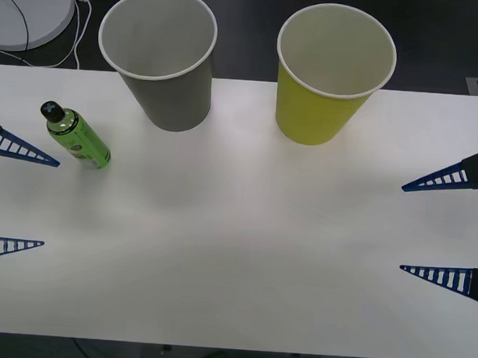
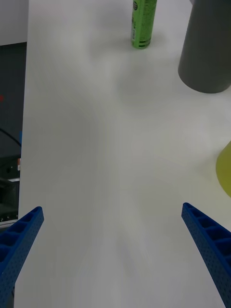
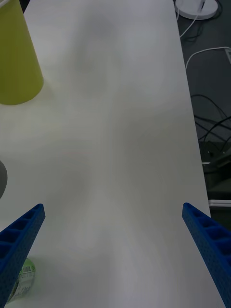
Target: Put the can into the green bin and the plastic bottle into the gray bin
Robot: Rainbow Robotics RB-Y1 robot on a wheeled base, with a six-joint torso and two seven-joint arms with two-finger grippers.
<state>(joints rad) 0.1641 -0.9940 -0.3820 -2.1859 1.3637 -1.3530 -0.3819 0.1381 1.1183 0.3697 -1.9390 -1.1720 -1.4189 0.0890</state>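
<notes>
Right tool spread wide over white table, plastic bottle upright beside gray bin, green bin nearer

A flat white table carries a large gray paper cup at eleven o'clock, a yellow-green paper cup at one, and a small green plastic bottle standing at ten.
</notes>
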